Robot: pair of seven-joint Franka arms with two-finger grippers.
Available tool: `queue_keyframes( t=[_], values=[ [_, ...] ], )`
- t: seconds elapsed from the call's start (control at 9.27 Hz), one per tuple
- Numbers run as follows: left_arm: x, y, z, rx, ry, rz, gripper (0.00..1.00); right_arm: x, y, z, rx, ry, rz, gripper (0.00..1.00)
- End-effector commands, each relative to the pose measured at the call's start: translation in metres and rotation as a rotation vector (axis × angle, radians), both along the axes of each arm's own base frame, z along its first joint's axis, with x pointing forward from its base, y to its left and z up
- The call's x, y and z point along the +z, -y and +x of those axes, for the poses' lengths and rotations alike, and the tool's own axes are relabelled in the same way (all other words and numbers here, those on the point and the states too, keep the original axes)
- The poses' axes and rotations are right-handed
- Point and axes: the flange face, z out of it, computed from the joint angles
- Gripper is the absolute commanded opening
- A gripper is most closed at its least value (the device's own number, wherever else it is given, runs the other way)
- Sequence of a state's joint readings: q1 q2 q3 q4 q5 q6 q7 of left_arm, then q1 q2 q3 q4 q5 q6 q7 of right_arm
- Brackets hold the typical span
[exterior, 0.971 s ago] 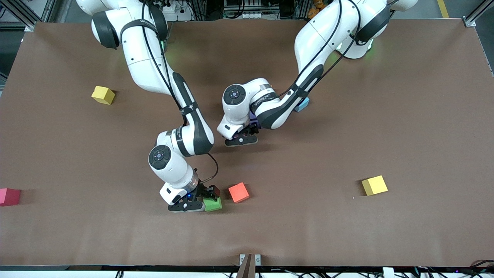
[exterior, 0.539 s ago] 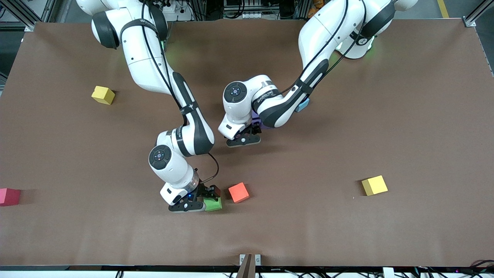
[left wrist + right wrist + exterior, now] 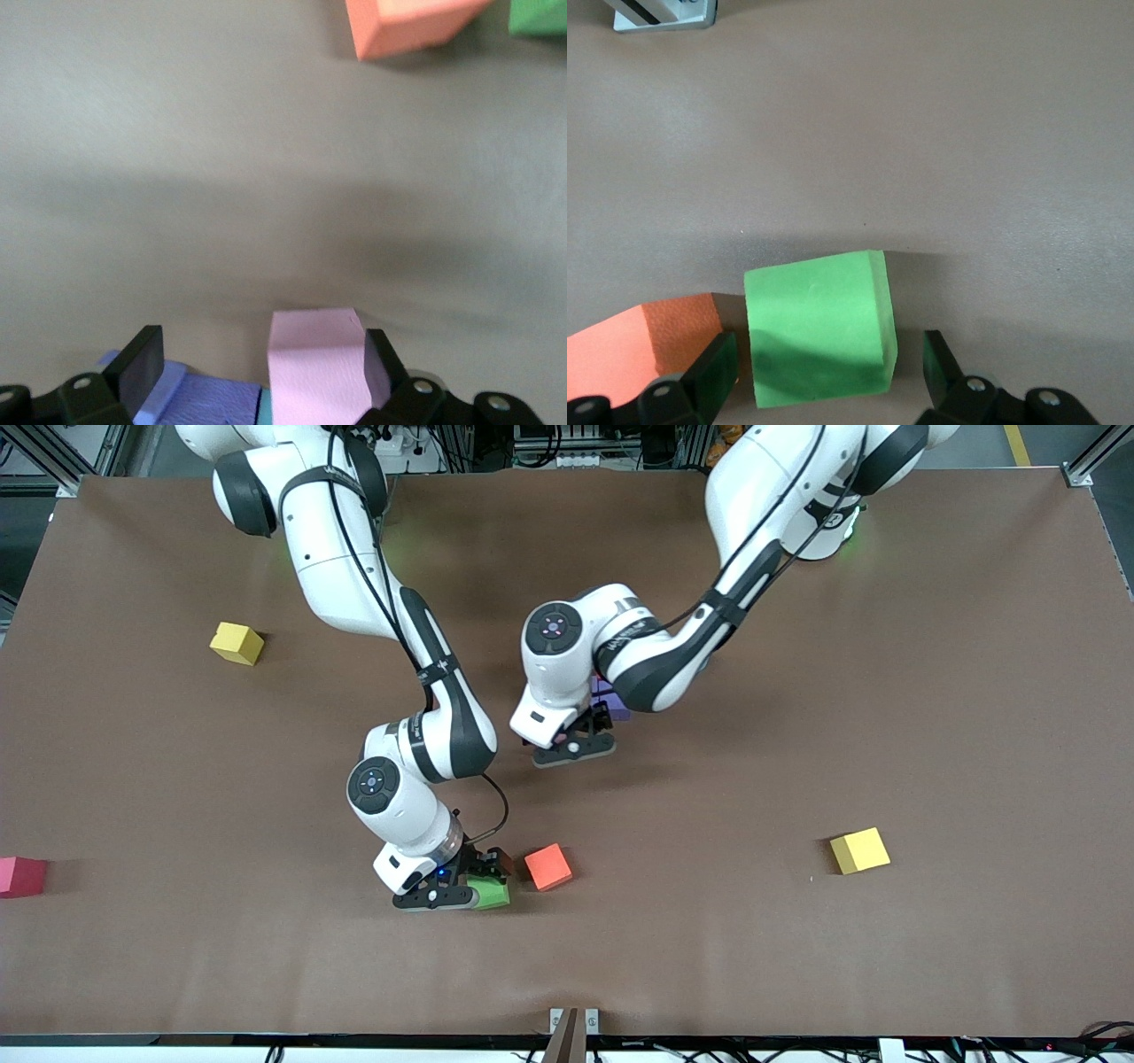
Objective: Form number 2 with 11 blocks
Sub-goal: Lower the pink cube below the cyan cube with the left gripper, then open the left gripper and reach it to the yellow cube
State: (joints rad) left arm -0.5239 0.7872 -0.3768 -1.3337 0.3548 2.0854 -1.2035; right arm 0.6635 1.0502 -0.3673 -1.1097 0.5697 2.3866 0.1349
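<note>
My right gripper is open low over the table. A green block sits between its fingers with a gap on each side. An orange block lies just beside it. My left gripper is open at the table's middle. A pink block stands below one finger. A purple block lies below the other, with a thin blue edge between the two blocks. The left arm hides the other blocks there, so their number is hidden.
Loose blocks: a yellow one toward the right arm's end, a yellow one toward the left arm's end, a red one at the table edge at the right arm's end. A metal bracket sits on the front edge.
The left arm has swung a little toward its own end of the table and now covers the light blue block. The right gripper has slid slightly further over the green block.
</note>
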Motion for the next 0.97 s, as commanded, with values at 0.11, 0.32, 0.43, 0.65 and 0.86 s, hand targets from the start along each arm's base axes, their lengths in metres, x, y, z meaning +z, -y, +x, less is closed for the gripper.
queue_keyframes(
  t=[0.11, 0.32, 0.43, 0.65, 0.86],
  values=[
    [0.009, -0.087, 0.066, 0.196, -0.032, 0.005, 1.00, -0.004, -0.015, 0.001, 0.013, 0.053, -0.029, 0.92],
    [0.008, -0.163, 0.105, 0.354, -0.071, 0.067, 1.00, -0.009, -0.015, 0.001, 0.027, 0.061, -0.056, 0.77],
    [0.006, -0.208, 0.120, 0.421, -0.081, 0.085, 1.00, -0.009, -0.013, 0.002, 0.033, 0.063, -0.058, 0.57],
    [0.025, -0.302, 0.137, 0.528, -0.067, 0.098, 1.00, -0.011, -0.009, 0.003, 0.045, 0.064, -0.066, 0.29],
    [0.028, -0.368, 0.126, 0.511, -0.019, 0.079, 1.00, -0.006, -0.009, 0.003, 0.080, 0.064, -0.074, 0.00]
  ],
)
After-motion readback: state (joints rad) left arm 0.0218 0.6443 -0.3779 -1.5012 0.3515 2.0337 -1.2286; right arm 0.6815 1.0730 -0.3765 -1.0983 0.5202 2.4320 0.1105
